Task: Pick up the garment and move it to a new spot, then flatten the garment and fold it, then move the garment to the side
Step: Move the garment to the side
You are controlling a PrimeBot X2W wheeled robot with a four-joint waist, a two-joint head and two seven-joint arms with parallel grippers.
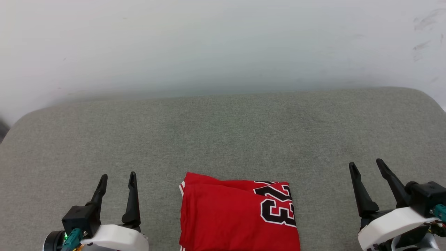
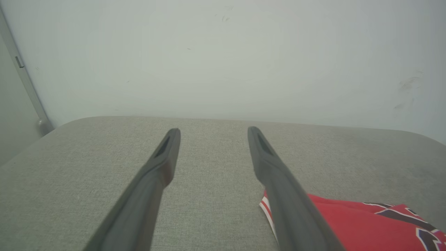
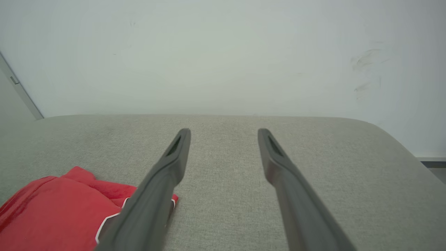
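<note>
Both claws stand wide open and empty, the left gripper [image 1: 117, 175] near left and the right gripper [image 1: 365, 162] near right. Between them, apart from both, the garment [image 1: 226, 216] lies in a folded packet on the grey cushion [image 1: 223, 132]. Judging by that, only moving it aside is left, and one claw must reach inward for an edge. The packet's near edge is cut off.

One garment [image 1: 230, 219]; two hands, left hand [image 1: 118, 174], right hand [image 1: 365, 162]; one grey padded surface [image 1: 223, 132]; one wall [image 1: 223, 42].
</note>
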